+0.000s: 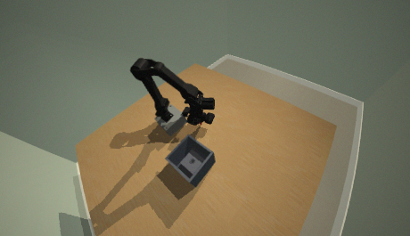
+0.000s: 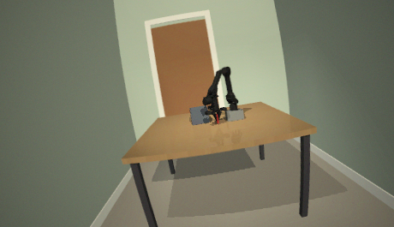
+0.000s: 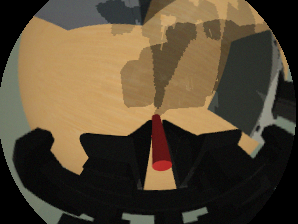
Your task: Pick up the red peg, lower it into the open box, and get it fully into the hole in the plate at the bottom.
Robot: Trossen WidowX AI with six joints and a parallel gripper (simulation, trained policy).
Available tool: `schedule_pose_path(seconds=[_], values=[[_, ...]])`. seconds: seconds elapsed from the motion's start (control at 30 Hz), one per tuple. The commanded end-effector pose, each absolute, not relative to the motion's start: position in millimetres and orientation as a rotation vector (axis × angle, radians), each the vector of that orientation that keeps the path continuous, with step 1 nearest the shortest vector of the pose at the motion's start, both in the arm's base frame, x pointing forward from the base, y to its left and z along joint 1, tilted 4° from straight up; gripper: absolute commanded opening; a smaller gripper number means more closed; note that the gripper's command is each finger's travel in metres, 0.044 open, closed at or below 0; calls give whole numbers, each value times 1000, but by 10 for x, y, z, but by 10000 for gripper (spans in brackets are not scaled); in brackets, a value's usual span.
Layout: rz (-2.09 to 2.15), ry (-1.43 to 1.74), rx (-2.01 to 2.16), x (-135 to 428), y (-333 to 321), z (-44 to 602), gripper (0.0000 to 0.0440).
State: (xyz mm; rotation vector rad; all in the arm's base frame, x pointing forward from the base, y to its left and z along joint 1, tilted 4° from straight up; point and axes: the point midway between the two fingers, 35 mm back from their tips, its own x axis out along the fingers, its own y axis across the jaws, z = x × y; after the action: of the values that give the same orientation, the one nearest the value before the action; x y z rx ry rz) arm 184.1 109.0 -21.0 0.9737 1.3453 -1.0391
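The red peg (image 2: pixel 217 119) (image 3: pixel 161 147) stands upright, its lower end at or very near the table top. My gripper (image 1: pixel 200 122) (image 3: pixel 157 123) is shut on the peg, with one dark finger on each side of it; in the top view the hand hides almost all of the peg. The open grey-blue box (image 1: pixel 204 174) (image 2: pixel 198 116) (image 3: pixel 65 18) stands on the table beside the hand. Inside it the light grey plate (image 1: pixel 186 160) with a dark hole shows at the bottom. The peg is outside the box.
The arm's grey base block (image 1: pixel 175 126) (image 2: pixel 235 116) (image 3: pixel 245 82) stands close to the hand, on the other side from the box. The wooden table (image 1: pixel 267 158) (image 2: pixel 265 128) carries everything, and shadows of the arm and box fall across it.
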Motion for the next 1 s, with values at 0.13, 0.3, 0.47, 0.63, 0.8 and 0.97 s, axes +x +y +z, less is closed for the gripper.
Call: schedule_pose_path(seconds=[0.13, 0.3, 0.47, 0.63, 0.8, 0.97], values=[[-1000, 1319, 1051, 1956, 1134, -3, 0], [-962, 1296, 1098, 2054, 1156, 160, 0], [-914, 1270, 1136, 2168, 1170, 355, 0], [-867, 1240, 1159, 2288, 1151, 572, 0], [-829, 1203, 1166, 2405, 1087, 790, 0], [-806, 1165, 1160, 2504, 966, 1003, 0]])
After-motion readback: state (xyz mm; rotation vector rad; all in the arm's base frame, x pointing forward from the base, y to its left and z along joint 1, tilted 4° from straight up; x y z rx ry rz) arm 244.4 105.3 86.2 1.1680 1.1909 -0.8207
